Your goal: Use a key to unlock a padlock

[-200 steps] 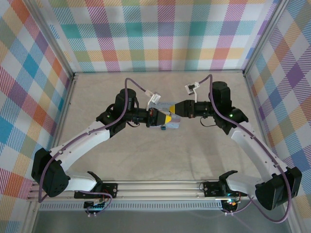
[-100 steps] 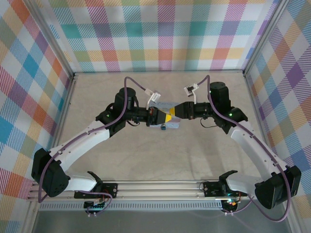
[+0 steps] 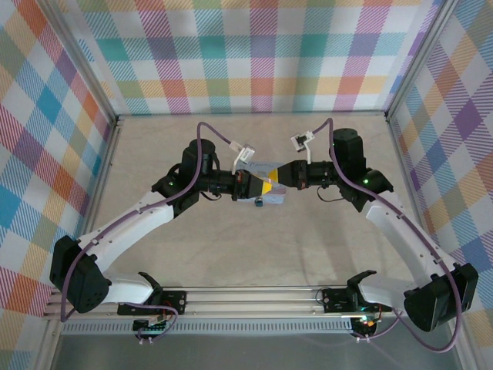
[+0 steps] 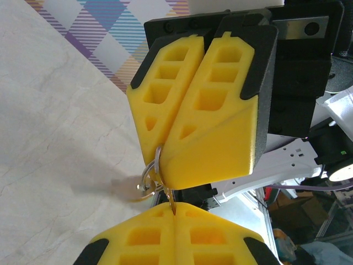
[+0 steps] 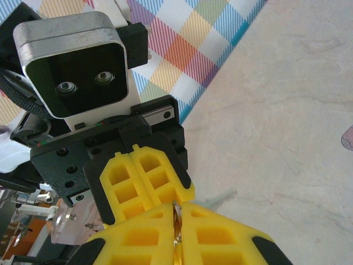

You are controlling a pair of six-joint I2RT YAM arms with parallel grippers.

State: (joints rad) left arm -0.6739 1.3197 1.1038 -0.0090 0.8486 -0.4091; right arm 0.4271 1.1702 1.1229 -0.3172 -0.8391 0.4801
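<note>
Table [image 3: 246, 254] is pale and marbled, with plaid walls [image 3: 246, 54] on the left, right and far sides. Left arm [image 3: 139, 220] and right arm [image 3: 400, 231] both reach in from the near edge and meet around mid-table, grippers tip to tip. Left gripper [image 3: 264, 188] is fully closed: in the left wrist view its yellow pads meet at the bottom of the frame with a thin brass key [image 4: 172, 205] pinched in the seam. Right gripper [image 3: 279, 180] is closed too: in the same view its pads press flat together, and the ring [image 4: 148, 179] runs up into their seam at the tip. The right wrist view agrees, with a thin metal sliver clamped between its own pads. Tin [image 3: 260, 165] is pale blue, beneath the two grippers and partly hidden by them; can't tell if it touches either. Padlock [image 3: 260, 203] is a tiny dark block with a bluish spot, on the table just near of where the tips meet and apart from both grippers. Can't tell whether the shackle is open at this size.
</note>
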